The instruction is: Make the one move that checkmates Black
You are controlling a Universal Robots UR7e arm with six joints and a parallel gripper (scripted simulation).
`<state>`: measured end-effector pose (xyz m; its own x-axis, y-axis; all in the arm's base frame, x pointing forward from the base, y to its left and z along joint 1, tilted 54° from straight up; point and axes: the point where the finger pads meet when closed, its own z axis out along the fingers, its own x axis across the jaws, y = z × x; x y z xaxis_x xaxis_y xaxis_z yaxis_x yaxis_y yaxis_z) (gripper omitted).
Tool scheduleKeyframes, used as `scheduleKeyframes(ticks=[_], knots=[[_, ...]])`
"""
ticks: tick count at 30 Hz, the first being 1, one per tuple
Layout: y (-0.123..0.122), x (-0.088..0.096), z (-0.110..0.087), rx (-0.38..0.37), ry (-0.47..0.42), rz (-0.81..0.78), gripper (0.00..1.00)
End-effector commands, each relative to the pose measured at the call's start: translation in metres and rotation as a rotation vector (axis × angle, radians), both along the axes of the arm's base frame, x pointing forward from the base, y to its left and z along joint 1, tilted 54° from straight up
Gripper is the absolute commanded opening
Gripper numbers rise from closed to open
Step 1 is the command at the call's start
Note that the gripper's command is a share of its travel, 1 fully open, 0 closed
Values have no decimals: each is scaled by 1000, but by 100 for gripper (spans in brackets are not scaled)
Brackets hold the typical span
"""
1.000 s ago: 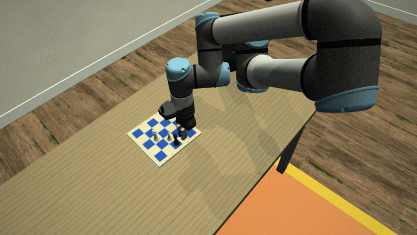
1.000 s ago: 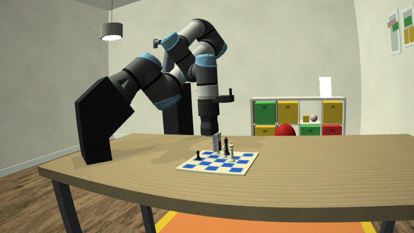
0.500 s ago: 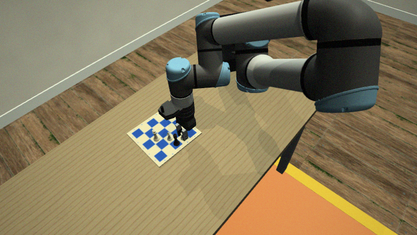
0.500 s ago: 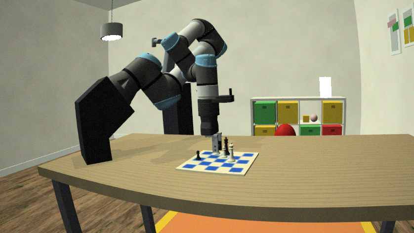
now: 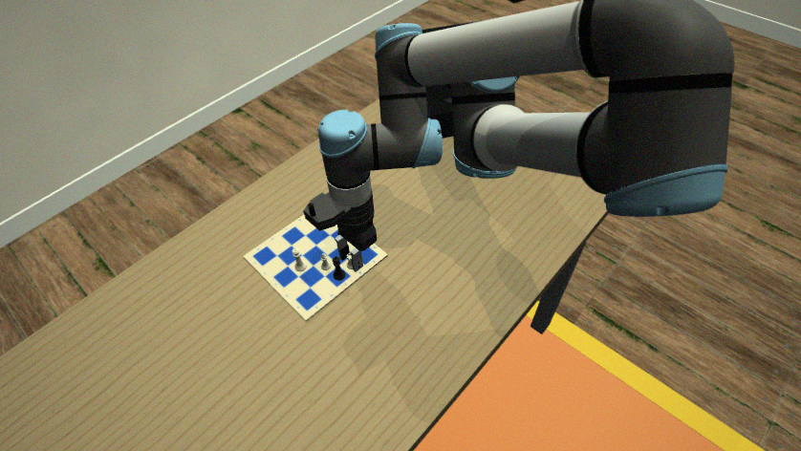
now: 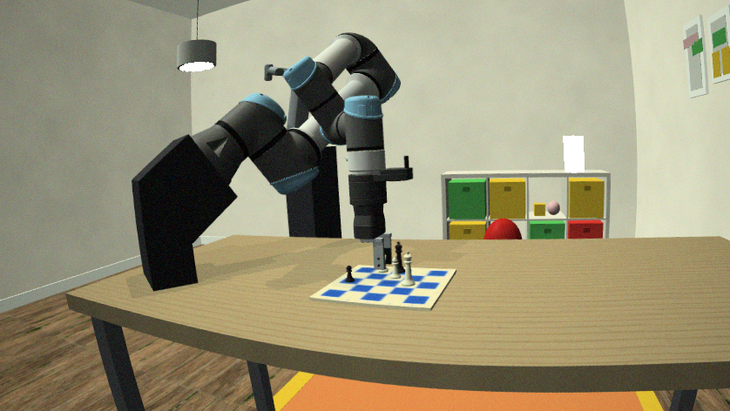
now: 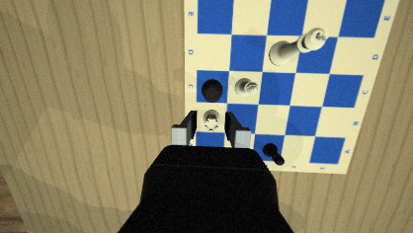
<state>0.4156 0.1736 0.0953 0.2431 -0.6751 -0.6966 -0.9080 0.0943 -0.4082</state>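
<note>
A small blue and cream chessboard (image 5: 307, 311) (image 6: 427, 305) (image 7: 341, 91) lies on the wooden table. My gripper (image 5: 348, 253) (image 6: 381, 255) (image 7: 210, 119) is open, low over the board's edge row. A small white piece (image 7: 211, 119) (image 5: 349, 261) stands upright between the fingers on b5, free of both of them. A black king (image 7: 212, 90) (image 5: 337, 269) (image 6: 398, 256) stands beside it on c5. A second white piece (image 7: 245, 87) (image 5: 324, 261) is on c4. The white king (image 7: 286, 49) (image 5: 299, 260) (image 6: 407, 270) stands further in. A black pawn (image 7: 272, 151) (image 6: 349, 273) is on a3.
The table (image 5: 167, 364) (image 6: 536, 316) ends close behind the board, with wooden floor and an orange mat (image 5: 532, 392) below. The arm's large links (image 5: 560, 95) hang over the table's right part. A shelf of coloured boxes (image 6: 526, 204) stands far behind.
</note>
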Motion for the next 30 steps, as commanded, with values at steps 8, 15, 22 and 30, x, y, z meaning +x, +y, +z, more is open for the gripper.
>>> scheduleKeyframes(ticks=[8,15,22,30], knots=[[-3,-1,2,0,-1,0,73],[-10,-4,8,0,-1,0,73],[-17,-8,14,0,-1,0,73],[-31,-14,25,0,-1,0,73]])
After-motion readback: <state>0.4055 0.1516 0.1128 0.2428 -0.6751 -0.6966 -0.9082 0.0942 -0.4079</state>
